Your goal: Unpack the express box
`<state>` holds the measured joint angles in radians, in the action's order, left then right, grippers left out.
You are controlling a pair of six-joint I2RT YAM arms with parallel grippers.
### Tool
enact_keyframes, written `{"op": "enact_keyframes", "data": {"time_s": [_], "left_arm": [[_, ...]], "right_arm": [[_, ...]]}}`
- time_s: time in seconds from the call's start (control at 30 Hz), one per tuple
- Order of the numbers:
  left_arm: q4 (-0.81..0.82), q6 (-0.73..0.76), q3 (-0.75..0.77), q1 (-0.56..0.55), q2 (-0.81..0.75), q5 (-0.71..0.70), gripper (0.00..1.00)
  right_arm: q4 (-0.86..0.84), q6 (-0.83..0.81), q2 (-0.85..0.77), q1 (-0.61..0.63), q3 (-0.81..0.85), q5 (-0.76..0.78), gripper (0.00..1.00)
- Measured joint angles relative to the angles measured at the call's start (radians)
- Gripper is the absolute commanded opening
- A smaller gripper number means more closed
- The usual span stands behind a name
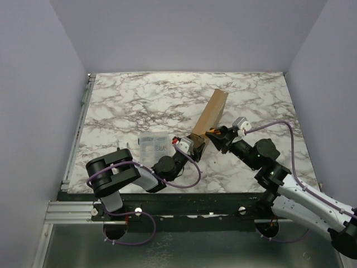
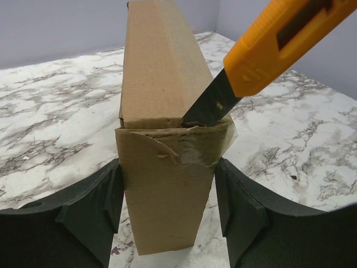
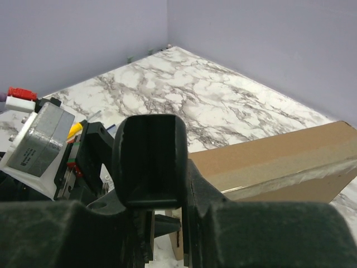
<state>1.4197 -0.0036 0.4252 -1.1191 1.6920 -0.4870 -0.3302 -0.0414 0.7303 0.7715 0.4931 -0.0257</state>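
We note the flat brown cardboard express box (image 1: 211,114) standing on edge mid-table, near end clamped between the left gripper's (image 1: 195,146) fingers (image 2: 89,212). The right gripper (image 1: 216,134) grips an orange plastic utility knife (image 2: 279,44), blade tip at the box's taped near-end seam.

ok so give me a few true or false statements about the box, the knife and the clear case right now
1. The left end effector clamps the express box between its fingers. True.
2. The right end effector is empty. False: it holds an orange utility knife.
3. The knife's blade is at the taped end of the box. True.
4. The box lies flat with its lid open. False: it stands on a narrow side, closed.
5. The clear organizer case sits inside the box. False: it rests on the table, left of the box in the top view.
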Motion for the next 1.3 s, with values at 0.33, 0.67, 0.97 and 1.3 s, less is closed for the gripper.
{"op": "enact_keyframes", "data": {"time_s": [0.33, 0.67, 0.97, 1.3], "left_arm": [[-0.003, 0.005, -0.001, -0.008, -0.004, 0.013, 0.21], [-0.003, 0.002, -0.004, -0.005, -0.005, 0.014, 0.21], [-0.003, 0.005, -0.004, -0.006, -0.006, 0.023, 0.2], [-0.003, 0.005, -0.004, -0.006, -0.005, 0.026, 0.2]], "right_arm": [[0.093, 0.015, -0.071, 0.0, 0.006, -0.002, 0.01], [0.063, 0.023, -0.031, 0.0, 0.004, 0.006, 0.01], [0.13, 0.022, -0.09, 0.0, 0.011, 0.007, 0.0], [0.118, 0.028, -0.079, 0.001, 0.006, 0.013, 0.01]]}}
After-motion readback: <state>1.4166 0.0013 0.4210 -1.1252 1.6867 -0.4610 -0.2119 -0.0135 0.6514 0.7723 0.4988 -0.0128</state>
